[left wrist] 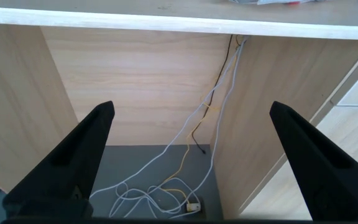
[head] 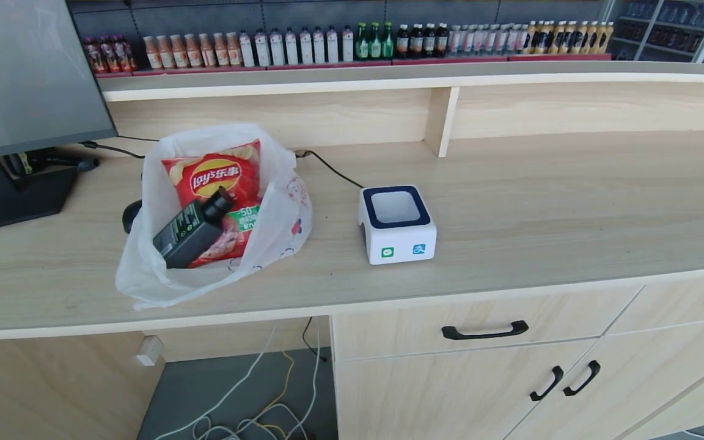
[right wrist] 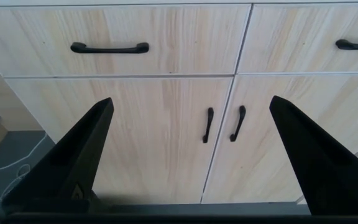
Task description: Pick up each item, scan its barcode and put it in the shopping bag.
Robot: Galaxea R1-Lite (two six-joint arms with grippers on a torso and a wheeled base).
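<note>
Black left gripper point(left wrist: 191, 106), fingers wide apart, faced the open cable-strewn recess point(left wrist: 148, 112) below the pale wooden counter edge point(left wrist: 135, 23); black right gripper point(right wrist: 191, 99), likewise spread, faced black-handled cupboard doors point(right wrist: 154, 143).

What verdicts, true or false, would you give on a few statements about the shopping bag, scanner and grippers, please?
1. The chip bag lies inside the shopping bag. True.
2. The scanner sits on the counter, to the shopping bag's right. True.
3. The dark bottle stands upright beside the scanner. False: it lies tilted in the shopping bag, atop the chip bag.
4. The left gripper is shut on an item. False: it is open and empty.
5. The right gripper is open, facing cabinet doors. True.
</note>
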